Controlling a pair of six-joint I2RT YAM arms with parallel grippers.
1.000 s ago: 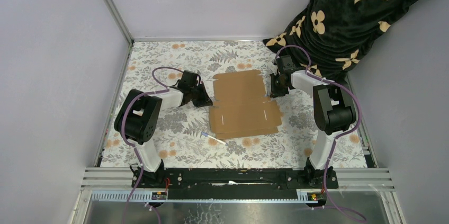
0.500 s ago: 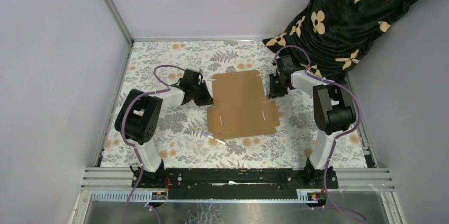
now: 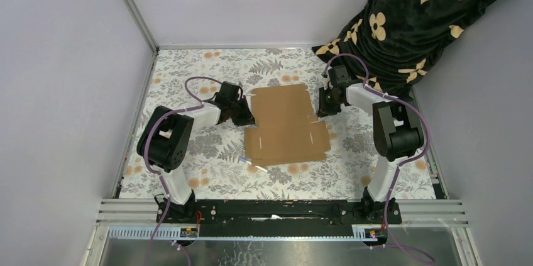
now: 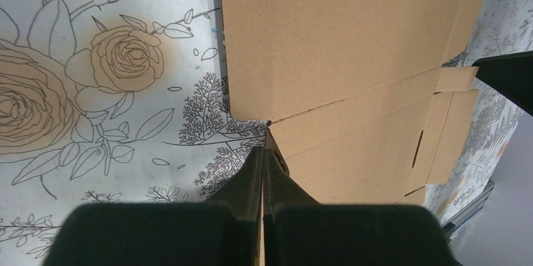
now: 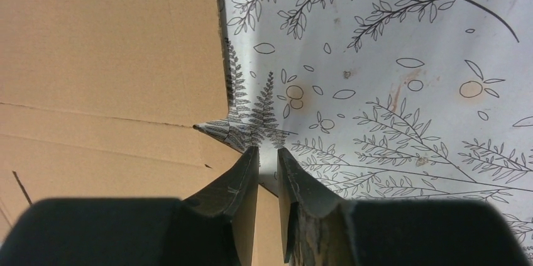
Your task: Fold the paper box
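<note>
Flatly, the paper box (image 3: 286,124) lies unfolded on the floral cloth (image 3: 201,175). At the box's left notch, the left gripper (image 4: 263,146) has its jaws pressed together, tips touching the cardboard edge. At the box's right notch, the right gripper (image 5: 267,153) shows a narrow gap, holding nothing. A white stick (image 3: 254,164) lies by the box's near-left corner.

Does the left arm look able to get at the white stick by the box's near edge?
Probably yes. The white stick lies on cloth beside the paper box, nearer the left pincer, with nothing between them. That pincer is shut and must open first.
</note>
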